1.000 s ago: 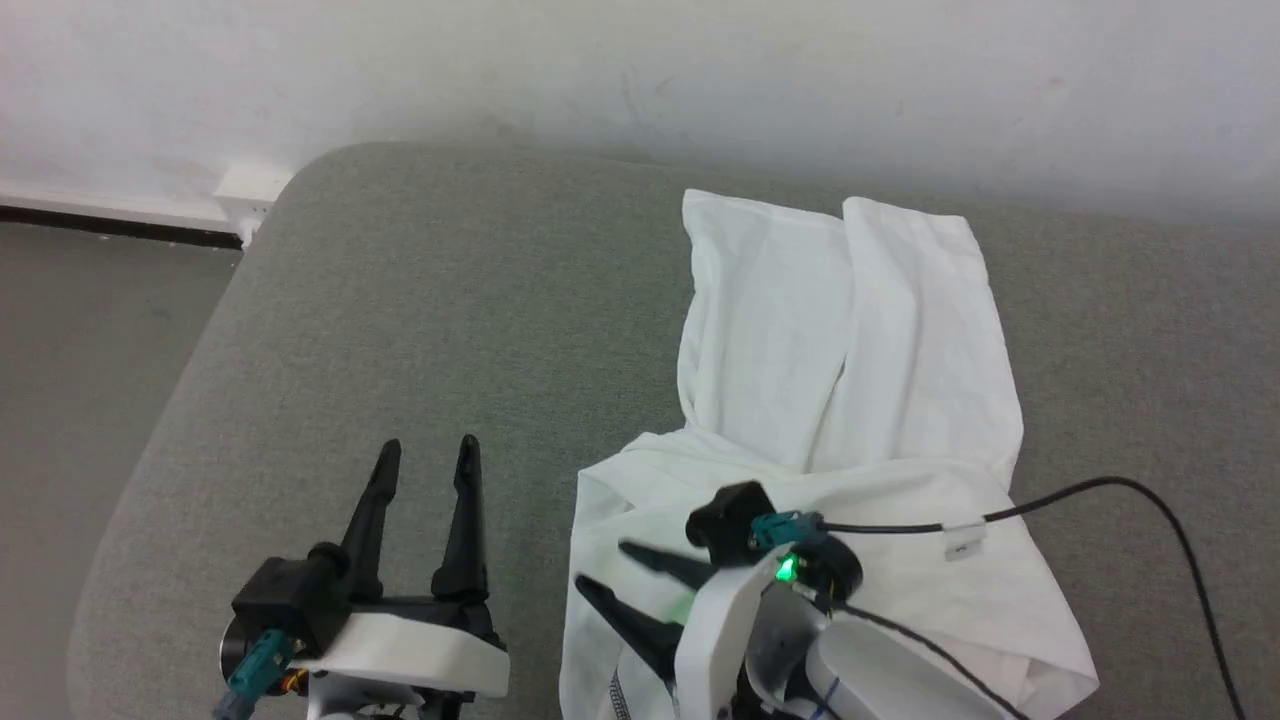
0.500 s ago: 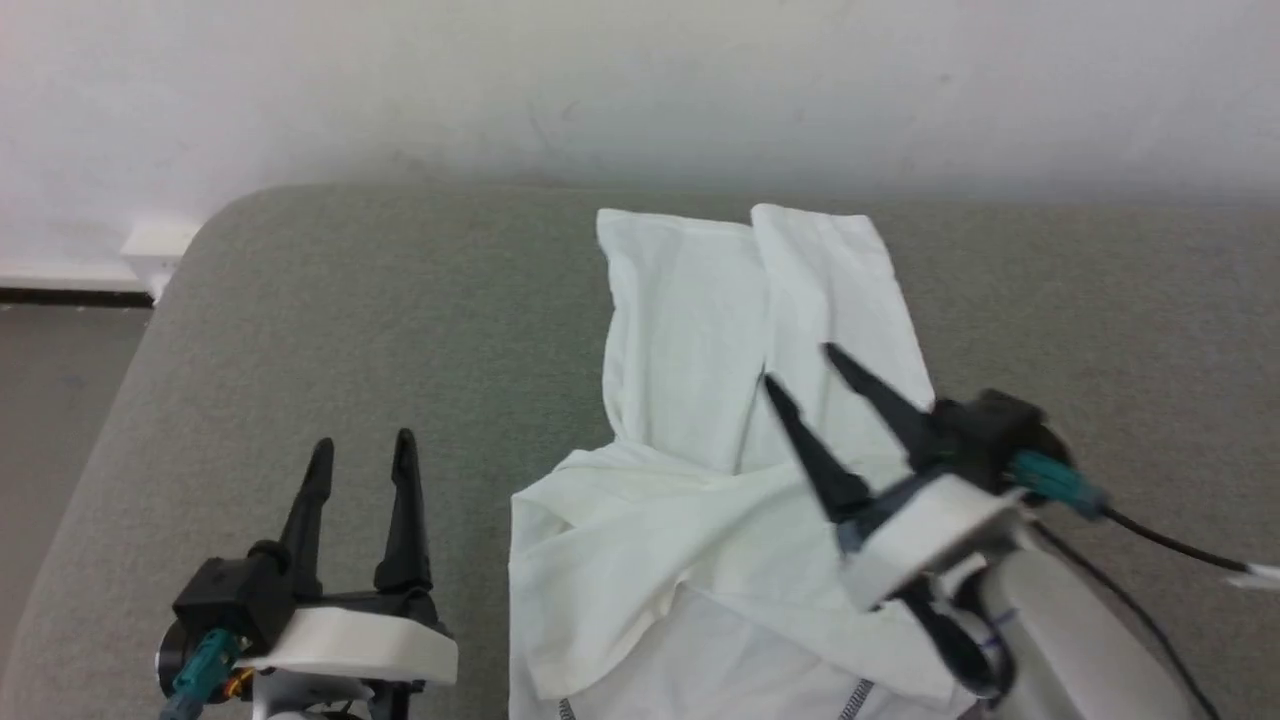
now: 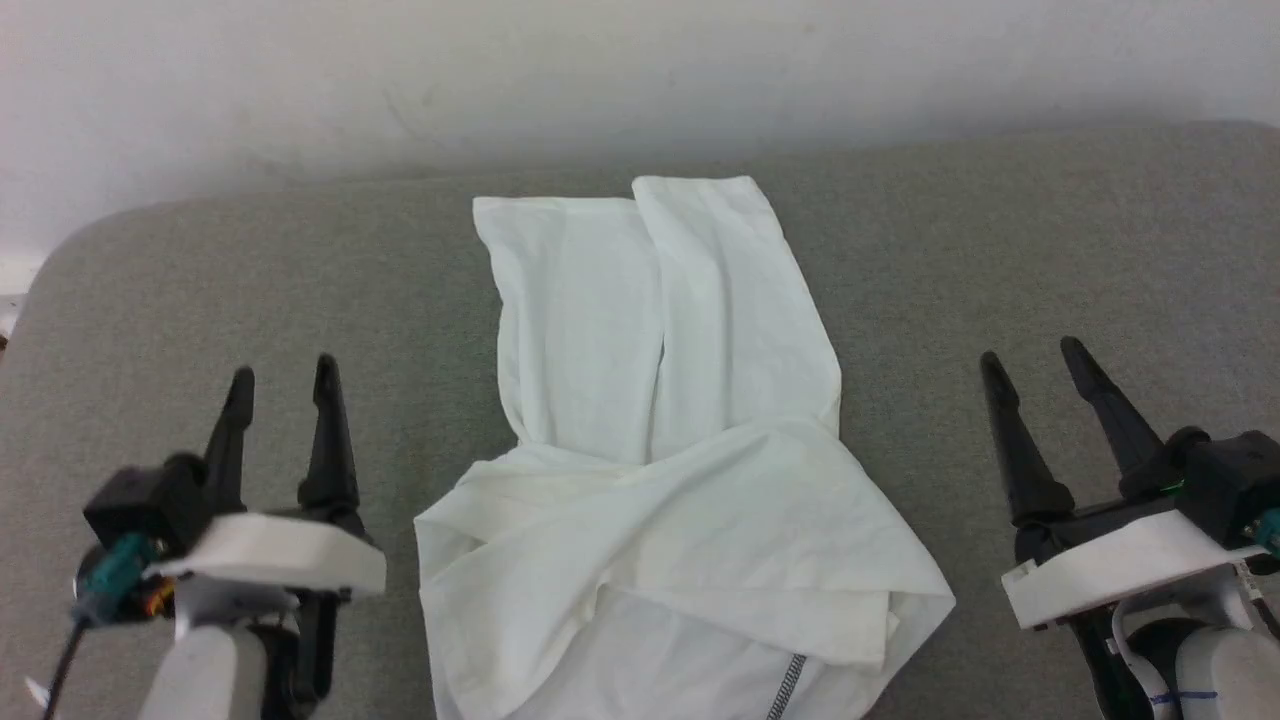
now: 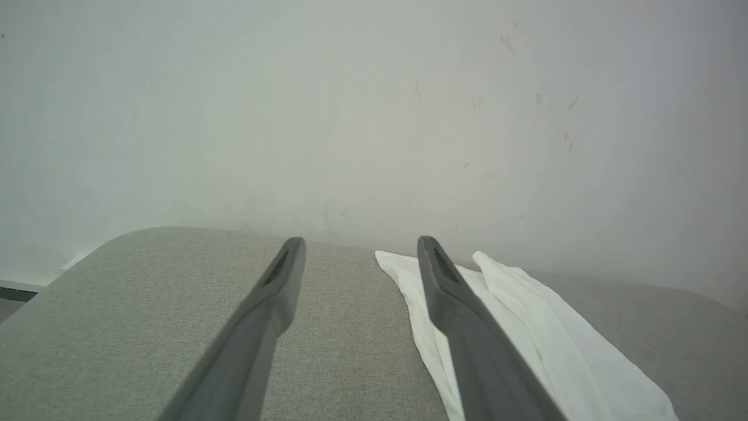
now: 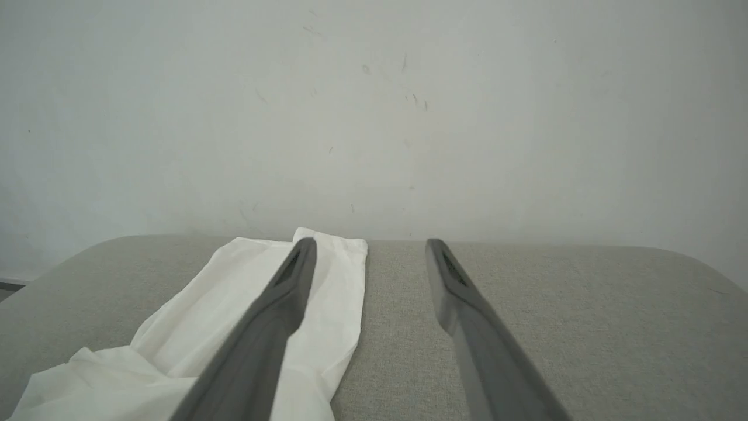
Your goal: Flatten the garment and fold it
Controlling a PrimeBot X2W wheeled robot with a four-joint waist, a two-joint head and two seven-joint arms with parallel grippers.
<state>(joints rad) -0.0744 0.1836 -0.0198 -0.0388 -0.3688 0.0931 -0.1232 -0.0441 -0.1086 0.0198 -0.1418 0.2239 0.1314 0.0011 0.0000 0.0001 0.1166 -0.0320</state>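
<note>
1. Grey cloth-covered surface [image 3: 250,270]: it carries the work and backs onto a white wall [image 3: 640,70]. Its near edge is cut off by the bottom of the head view.
2. The garment [image 3: 660,400] lies mid-surface, between the two arms. Its two legs run side by side toward the wall and look fairly smooth. The near part is bunched, with a diagonal flap folded across it.
3. Step in hand, by my reading: flatten that near bunch before any fold. Do it well by taking the outer near corners one per arm and drawing them apart and toward the robot. Keep low so the thin cloth slides and the legs stay parallel.
4. Left end effector [image 3: 283,368]: fingers parted, nothing held, well left of the cloth.
5. Right end effector [image 3: 1031,352]: fingers parted, nothing held, off the cloth's right edge.
6. Zigzag seam [image 3: 787,695]: only a short run is visible at the frame's bottom.
7. Hard to make out: the waist edge is out of frame, and the number of layers under the flap cannot be told.
</note>
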